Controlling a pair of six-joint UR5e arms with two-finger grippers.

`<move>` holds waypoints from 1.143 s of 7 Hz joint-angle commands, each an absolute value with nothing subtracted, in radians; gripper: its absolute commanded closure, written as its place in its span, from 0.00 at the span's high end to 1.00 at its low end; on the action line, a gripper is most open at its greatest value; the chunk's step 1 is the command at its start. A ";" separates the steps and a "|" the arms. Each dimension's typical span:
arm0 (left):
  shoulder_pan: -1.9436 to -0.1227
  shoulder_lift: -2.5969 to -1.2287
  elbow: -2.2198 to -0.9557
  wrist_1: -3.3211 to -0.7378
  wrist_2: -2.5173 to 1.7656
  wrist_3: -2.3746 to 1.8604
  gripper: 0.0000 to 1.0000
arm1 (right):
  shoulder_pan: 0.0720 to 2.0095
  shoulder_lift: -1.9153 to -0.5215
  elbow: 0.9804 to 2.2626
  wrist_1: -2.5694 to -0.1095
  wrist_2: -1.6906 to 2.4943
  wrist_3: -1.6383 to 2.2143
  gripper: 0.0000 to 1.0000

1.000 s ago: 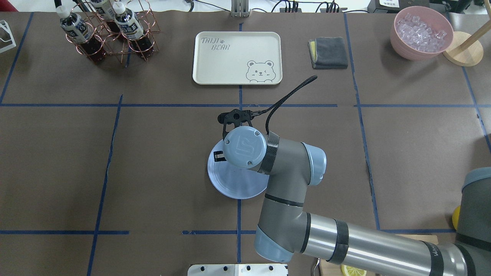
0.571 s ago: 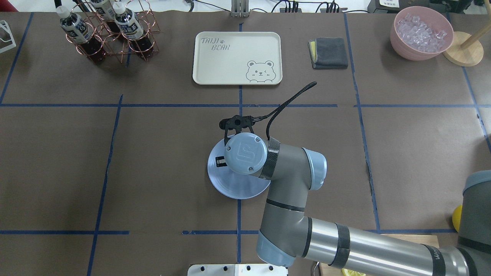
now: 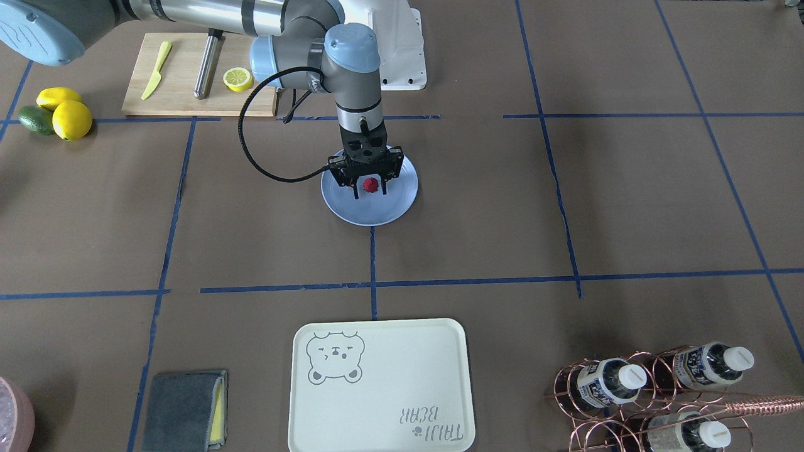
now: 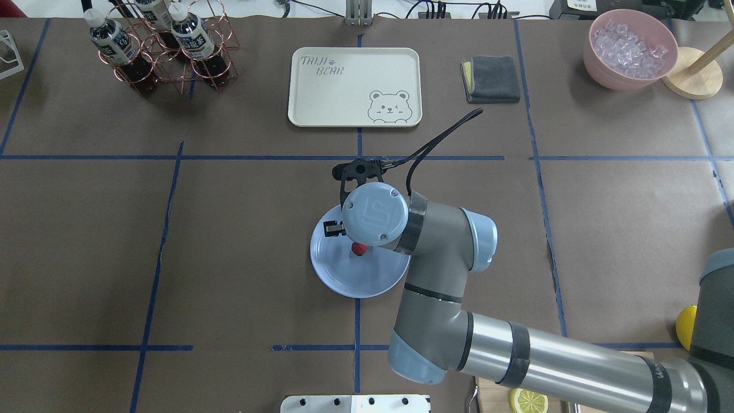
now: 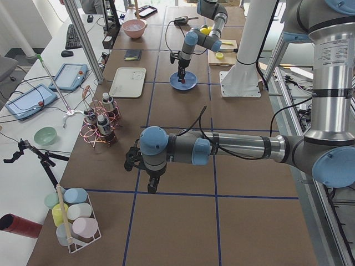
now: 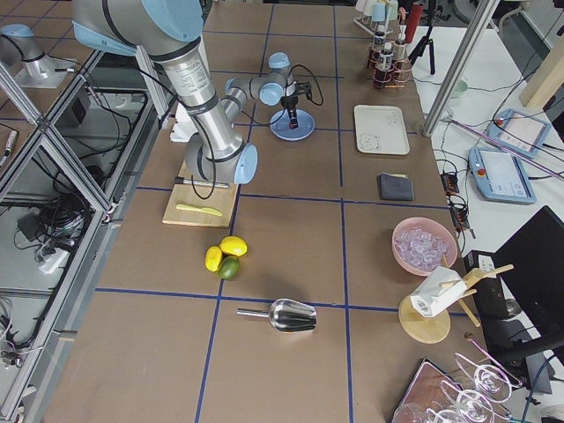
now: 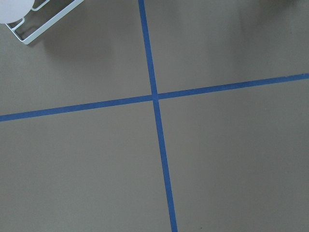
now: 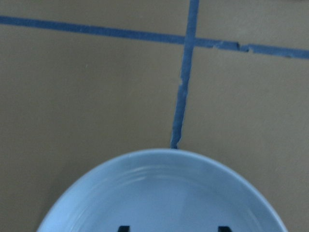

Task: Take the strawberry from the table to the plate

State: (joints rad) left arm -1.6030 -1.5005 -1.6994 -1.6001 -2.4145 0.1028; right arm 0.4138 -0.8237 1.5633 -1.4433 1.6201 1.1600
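We see the small red strawberry [image 3: 371,184] lying near the middle of the glossy light-blue plate [image 3: 377,216].

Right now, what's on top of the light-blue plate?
The strawberry lies on the plate, below the open right gripper. From overhead, the wrist covers part of the plate, so that patch cannot be seen there.

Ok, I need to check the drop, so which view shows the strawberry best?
Exterior front-facing: the strawberry shows unobstructed on the plate, between the right end effector's spread fingers. Overhead shows it beside the wrist. Side views are too distant; the right wrist view shows only plate.
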 commanded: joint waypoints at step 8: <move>-1.603 -1.454 -1.721 -1.597 -2.398 0.104 1.00 | 1.335 -1.441 1.746 -1.454 2.195 -0.076 1.00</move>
State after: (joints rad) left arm -1.6037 -1.4546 -1.7217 -1.5981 -2.3978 0.1043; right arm 1.2199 -1.3476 1.7509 -1.4520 2.1832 0.0561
